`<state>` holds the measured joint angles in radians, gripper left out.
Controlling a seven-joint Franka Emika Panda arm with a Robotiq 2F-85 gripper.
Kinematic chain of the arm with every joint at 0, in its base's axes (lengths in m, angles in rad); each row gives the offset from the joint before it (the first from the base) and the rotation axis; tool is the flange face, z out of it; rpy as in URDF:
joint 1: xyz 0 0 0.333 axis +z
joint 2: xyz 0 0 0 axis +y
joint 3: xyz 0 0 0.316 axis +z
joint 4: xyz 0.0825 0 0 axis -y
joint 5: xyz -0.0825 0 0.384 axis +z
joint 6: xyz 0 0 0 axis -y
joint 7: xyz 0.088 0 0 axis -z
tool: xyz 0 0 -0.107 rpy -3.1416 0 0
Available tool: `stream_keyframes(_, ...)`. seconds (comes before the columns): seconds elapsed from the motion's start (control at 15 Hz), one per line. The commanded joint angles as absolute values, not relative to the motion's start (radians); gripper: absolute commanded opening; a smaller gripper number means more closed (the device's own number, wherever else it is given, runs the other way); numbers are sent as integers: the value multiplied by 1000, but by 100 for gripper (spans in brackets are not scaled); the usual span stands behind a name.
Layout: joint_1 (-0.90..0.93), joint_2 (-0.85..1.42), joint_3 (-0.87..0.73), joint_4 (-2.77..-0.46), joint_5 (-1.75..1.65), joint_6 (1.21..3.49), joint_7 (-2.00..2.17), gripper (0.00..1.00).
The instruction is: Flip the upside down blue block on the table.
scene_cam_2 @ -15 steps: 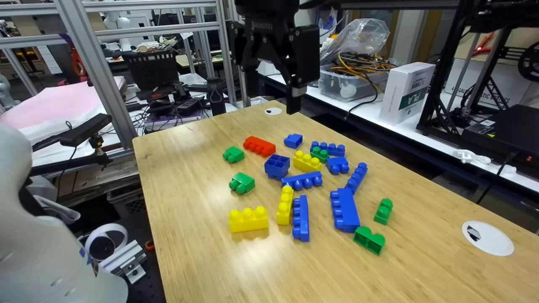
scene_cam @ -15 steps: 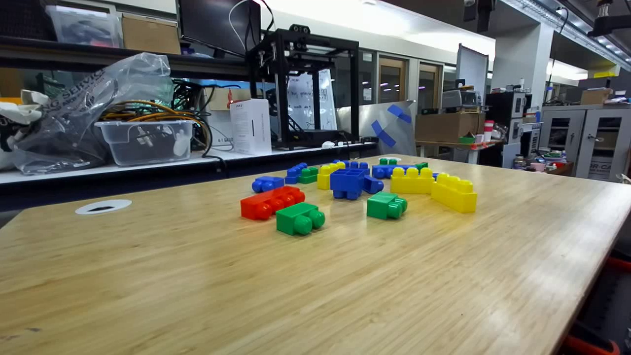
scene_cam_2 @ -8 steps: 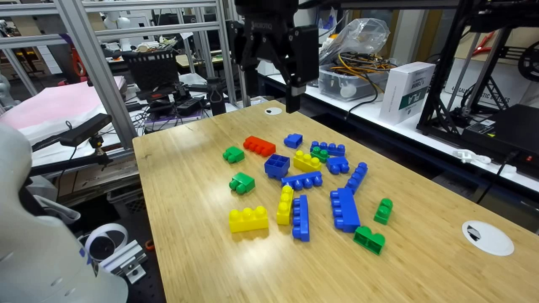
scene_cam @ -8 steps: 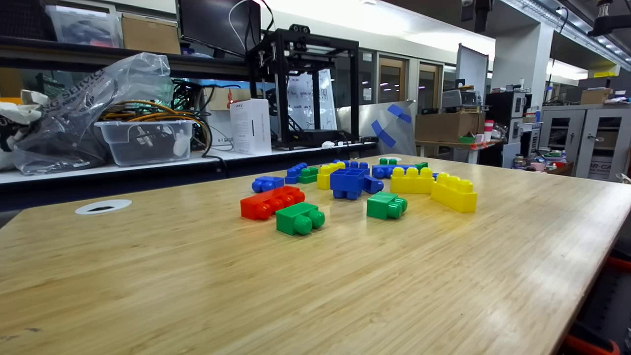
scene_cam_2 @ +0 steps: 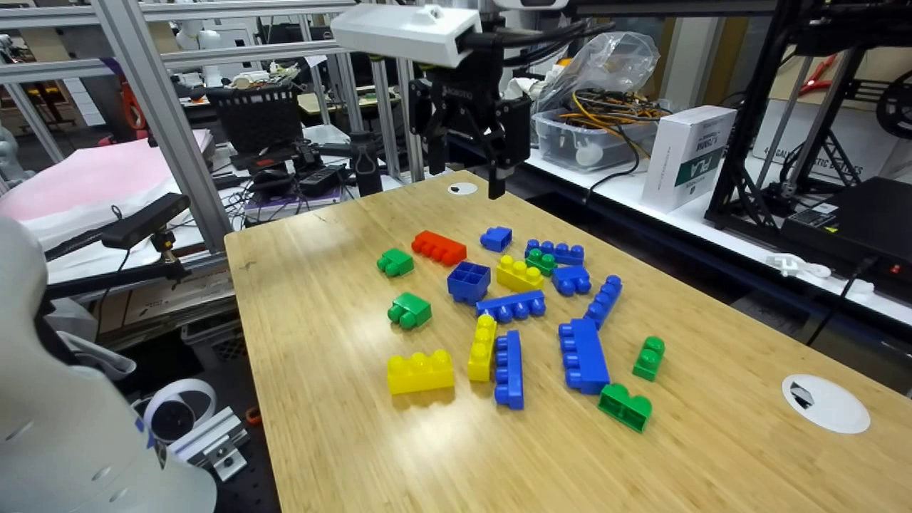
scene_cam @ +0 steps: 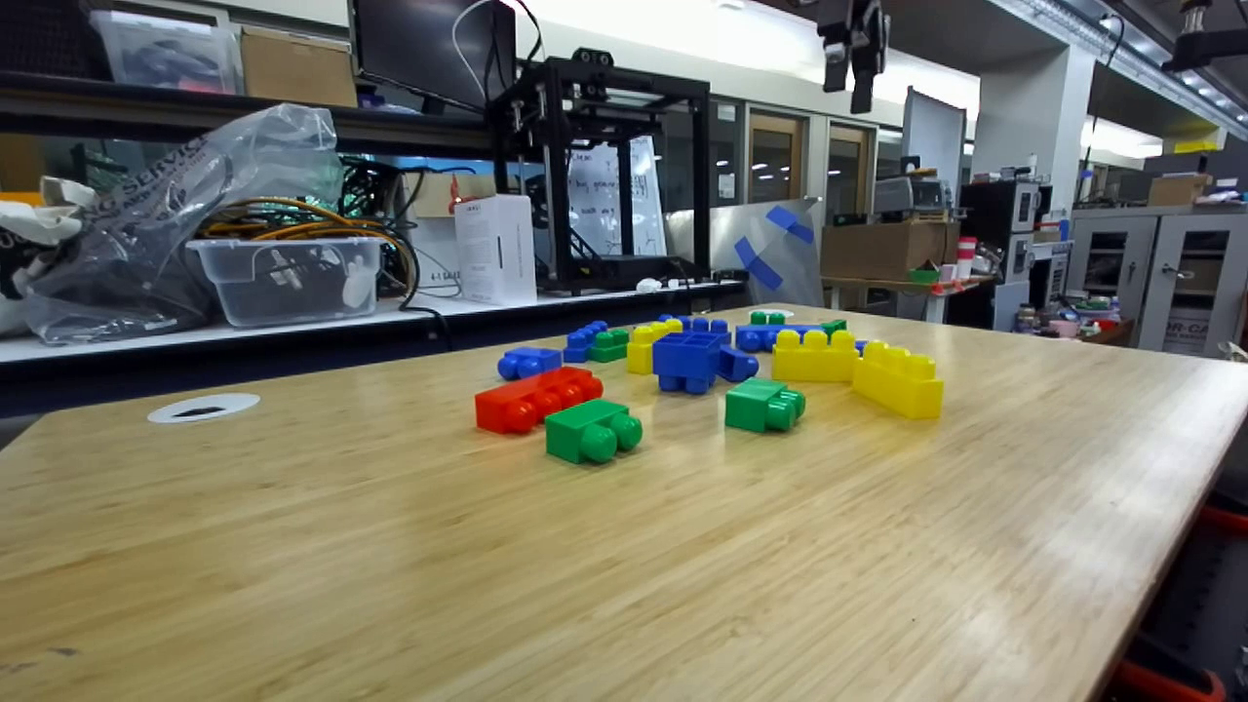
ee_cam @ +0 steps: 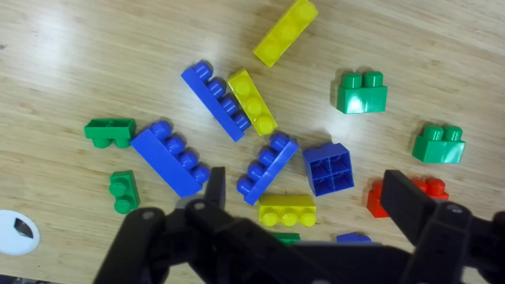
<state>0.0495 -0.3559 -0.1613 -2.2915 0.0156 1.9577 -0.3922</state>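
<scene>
The blue block [scene_cam_2: 469, 283] is a chunky square brick standing upside down on the table [scene_cam_2: 335, 399], its hollow four-celled underside facing up. In an exterior view the block [scene_cam: 685, 361] shows its studs pointing down onto the wood. In the wrist view the block [ee_cam: 330, 169] lies between the lines of the two fingers, nearer the right one. My gripper [scene_cam_2: 466, 178] is open and empty, well above the table; it also shows at the top of an exterior view [scene_cam: 848, 90]. In the wrist view the gripper [ee_cam: 305, 179] has its fingers wide apart.
A long blue brick [ee_cam: 268, 170] and a yellow brick [ee_cam: 287, 209] lie close beside the block. A red brick [scene_cam_2: 439, 247] and two green bricks [scene_cam_2: 395, 262] lie nearby. Several more bricks are spread over the table. A shelf with a white box [scene_cam_2: 690, 157] runs along the table's side.
My gripper has moved lower and leftward in an exterior view, and farther from the camera where the arm's white housing now shows. The bricks have not moved.
</scene>
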Motion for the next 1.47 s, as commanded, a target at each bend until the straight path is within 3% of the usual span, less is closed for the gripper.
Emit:
stream_keyframes(0.0,58,-268,-110,-2288,18,2060,-397,100)
stream_keyframes(0.73,102,39,59,-2105,-123,2109,-318,100)
stream_keyframes(1.4,124,233,97,-1923,-184,2056,-211,100)
